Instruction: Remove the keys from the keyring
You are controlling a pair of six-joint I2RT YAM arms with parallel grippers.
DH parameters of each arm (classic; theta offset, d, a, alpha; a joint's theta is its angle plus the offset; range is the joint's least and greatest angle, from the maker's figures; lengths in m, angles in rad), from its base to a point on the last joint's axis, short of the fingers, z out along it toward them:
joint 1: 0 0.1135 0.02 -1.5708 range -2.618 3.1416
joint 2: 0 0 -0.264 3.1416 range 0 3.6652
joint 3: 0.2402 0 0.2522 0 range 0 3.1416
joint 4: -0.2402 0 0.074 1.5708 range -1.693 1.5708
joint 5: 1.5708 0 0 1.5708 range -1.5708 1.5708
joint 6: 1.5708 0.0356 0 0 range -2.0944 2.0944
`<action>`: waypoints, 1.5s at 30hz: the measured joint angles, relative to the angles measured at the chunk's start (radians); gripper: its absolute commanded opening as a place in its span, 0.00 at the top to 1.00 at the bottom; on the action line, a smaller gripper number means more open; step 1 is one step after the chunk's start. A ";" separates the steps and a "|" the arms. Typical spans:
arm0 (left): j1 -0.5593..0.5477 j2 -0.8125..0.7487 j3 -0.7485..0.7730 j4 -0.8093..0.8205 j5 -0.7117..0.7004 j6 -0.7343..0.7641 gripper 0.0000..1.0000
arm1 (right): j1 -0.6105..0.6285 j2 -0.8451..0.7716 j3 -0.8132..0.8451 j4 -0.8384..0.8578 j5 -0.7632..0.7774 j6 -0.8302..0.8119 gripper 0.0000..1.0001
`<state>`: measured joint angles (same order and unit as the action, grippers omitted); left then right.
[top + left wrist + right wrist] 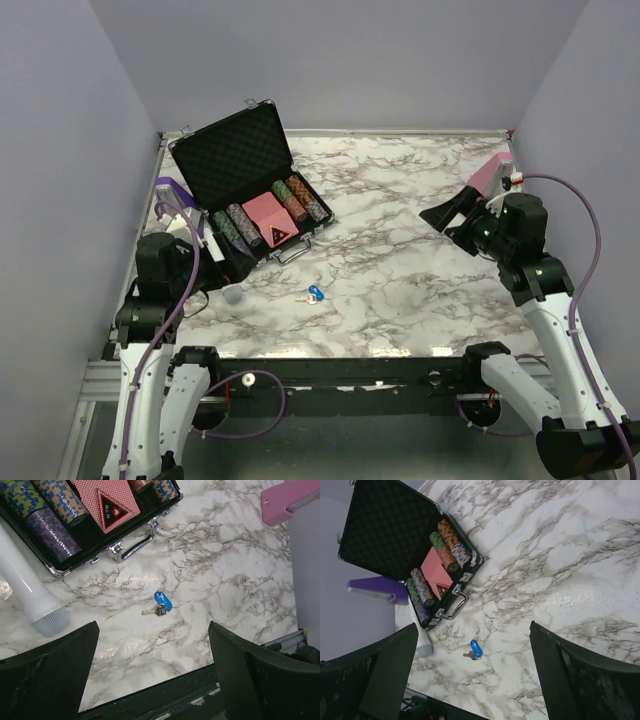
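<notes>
Dark fingers fill the bottom of both wrist views, and neither pair has anything in it. The left gripper [153, 630] is spread wide and empty, and the right gripper [473, 627] is just as wide and just as empty.

Framed between them is the target: a tiny silver metal key [150, 612] lying flat against a small blue oval plastic keyring tag [162, 601]. The two are touching, but the thin ring joining them is too small to make out. They sit on open tabletop towards the near edge, a little left of centre, and well apart from both grippers.

By my reading the job hasn't started. The key looks to be on its ring, nothing has been picked up, and the whole task is left: the approach, pinning the tag, and working the key off.

Moving outward, a white handle with a grey mesh head [30, 595], rather like a microphone, lies to the left. Behind it is an open black poker chip case [240, 160] with striped chips and a red card deck inside.

Everything rests on a glossy white marble-patterned tabletop [400, 280] with grey veins. The purple piece is part of the left arm and the pink piece part of the right. Plain pale lilac-grey walls [350, 60] close in the back and both sides.
</notes>
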<state>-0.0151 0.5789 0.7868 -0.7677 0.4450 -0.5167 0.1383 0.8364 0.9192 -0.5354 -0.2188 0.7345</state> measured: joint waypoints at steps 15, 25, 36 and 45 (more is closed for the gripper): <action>0.000 -0.001 0.043 -0.036 0.017 0.094 0.01 | 0.048 0.007 -0.152 0.153 -0.185 0.076 0.00; 0.000 0.013 0.004 -0.034 0.018 0.090 0.01 | 0.497 0.323 -0.045 0.156 -0.031 0.024 0.17; 0.000 0.013 0.002 -0.034 0.008 0.081 0.01 | 0.705 0.543 -0.003 0.195 0.095 0.041 0.26; 0.000 0.013 0.002 -0.034 0.008 0.078 0.01 | 0.766 0.665 0.021 0.209 0.066 -0.114 0.27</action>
<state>-0.0151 0.5922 0.7883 -0.8013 0.4526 -0.4385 0.9039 1.5013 0.9398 -0.3267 -0.1532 0.6205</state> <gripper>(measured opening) 0.988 0.736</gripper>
